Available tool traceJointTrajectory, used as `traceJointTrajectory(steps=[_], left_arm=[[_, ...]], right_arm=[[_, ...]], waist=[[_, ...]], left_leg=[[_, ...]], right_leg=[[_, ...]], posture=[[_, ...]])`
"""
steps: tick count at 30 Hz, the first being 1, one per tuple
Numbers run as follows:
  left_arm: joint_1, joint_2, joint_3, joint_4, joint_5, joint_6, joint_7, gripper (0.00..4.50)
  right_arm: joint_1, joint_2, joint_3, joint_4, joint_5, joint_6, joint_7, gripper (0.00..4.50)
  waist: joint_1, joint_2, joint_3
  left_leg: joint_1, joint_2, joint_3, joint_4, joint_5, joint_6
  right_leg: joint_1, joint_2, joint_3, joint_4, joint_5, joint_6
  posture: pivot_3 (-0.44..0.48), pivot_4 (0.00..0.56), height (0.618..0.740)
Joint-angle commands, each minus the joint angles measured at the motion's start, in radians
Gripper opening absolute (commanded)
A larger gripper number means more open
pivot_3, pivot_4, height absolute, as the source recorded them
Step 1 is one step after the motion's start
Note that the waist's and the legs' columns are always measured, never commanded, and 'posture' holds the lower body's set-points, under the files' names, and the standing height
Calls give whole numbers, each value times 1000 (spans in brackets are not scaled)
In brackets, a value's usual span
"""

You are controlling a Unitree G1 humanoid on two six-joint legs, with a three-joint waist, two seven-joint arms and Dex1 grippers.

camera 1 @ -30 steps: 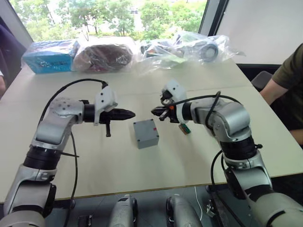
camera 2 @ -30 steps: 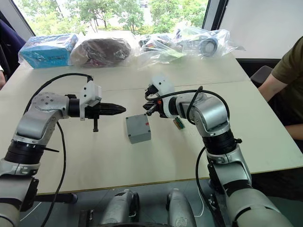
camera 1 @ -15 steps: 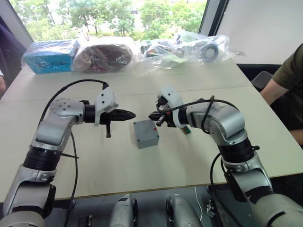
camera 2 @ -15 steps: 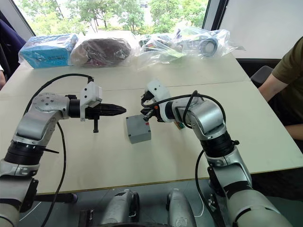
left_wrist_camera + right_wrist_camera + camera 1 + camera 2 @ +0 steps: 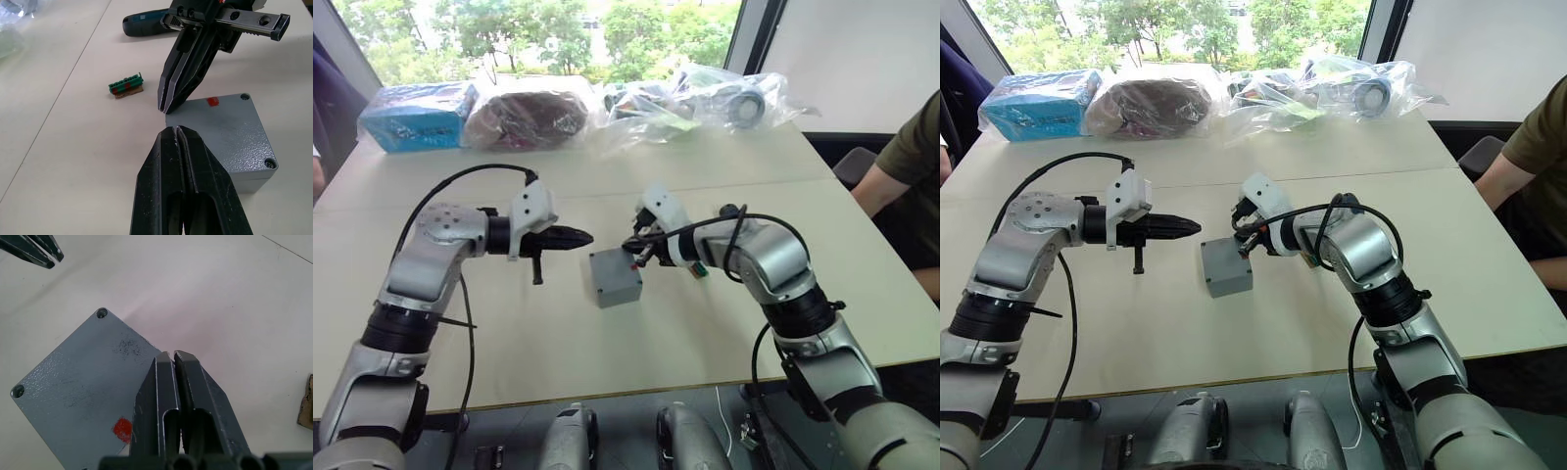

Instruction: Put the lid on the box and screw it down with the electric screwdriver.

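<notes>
The box (image 5: 615, 277) is a small grey block in the middle of the table. Its flat top face (image 5: 83, 382) has corner screw holes and a red mark (image 5: 212, 101). I cannot tell whether that face is the lid. My right gripper (image 5: 628, 250) is shut, its tips just over the box's far right corner (image 5: 164, 105). My left gripper (image 5: 587, 236) is shut and empty, hovering left of and above the box. A dark cylinder, apparently the electric screwdriver (image 5: 146, 24), lies on the table beyond the right gripper.
A small green connector block (image 5: 126, 88) lies on the table beside the box. Clear plastic bags (image 5: 705, 98) and a blue pack (image 5: 416, 113) line the far edge. A person (image 5: 906, 166) sits at the right side of the table.
My right gripper has moved slightly left and down, from just above and beyond the box's far right corner to that corner. The left arm has not moved.
</notes>
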Motion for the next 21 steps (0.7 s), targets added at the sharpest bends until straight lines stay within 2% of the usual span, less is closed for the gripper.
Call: traceJointTrajectory(steps=[1,2,7,8,12,17,21], left_arm=[[1,4,5,-21,3,-20,4,0],[0,2,4,-21,2,-20,5,0],[3,1,4,-29,-2,-17,8,0],[3,0,2,-30,-3,-17,8,0],[-2,-11,0,-35,-16,-13,4,0],[-21,-36,0,-49,-37,-5,-2,0],[-41,-58,-6,-55,-47,-15,-11,0]], right_arm=[[14,-19,27,-9,-16,-38,24,545],[15,-20,25,-11,-13,-41,26,727],[6,-50,10,-56,-11,-47,43,2655],[-4,-69,4,-75,-15,-42,46,3120],[-38,-164,-35,-140,-6,-11,73,4470],[-75,-367,-67,-186,7,19,171,4470],[-146,-543,17,-112,-43,82,235,4470]], waist=[[0,0,0],[0,0,0],[0,0,0],[0,0,0],[3,0,0],[2,0,0],[2,0,0]], left_leg=[[0,0,0,0,0,0],[0,0,0,0,0,0],[0,0,0,0,0,0],[0,0,0,0,0,0],[0,0,0,0,0,0],[0,0,0,0,0,0],[0,0,0,0,0,0]], right_leg=[[0,0,0,0,0,0],[0,0,0,0,0,0],[0,0,0,0,0,0],[0,0,0,0,0,0],[0,-1,0,0,0,0],[0,-1,0,-1,0,0],[0,0,0,-1,0,0]], posture=[[0,150,740],[0,150,740],[0,150,740],[0,150,740],[0,150,740],[0,150,740],[0,150,740]])
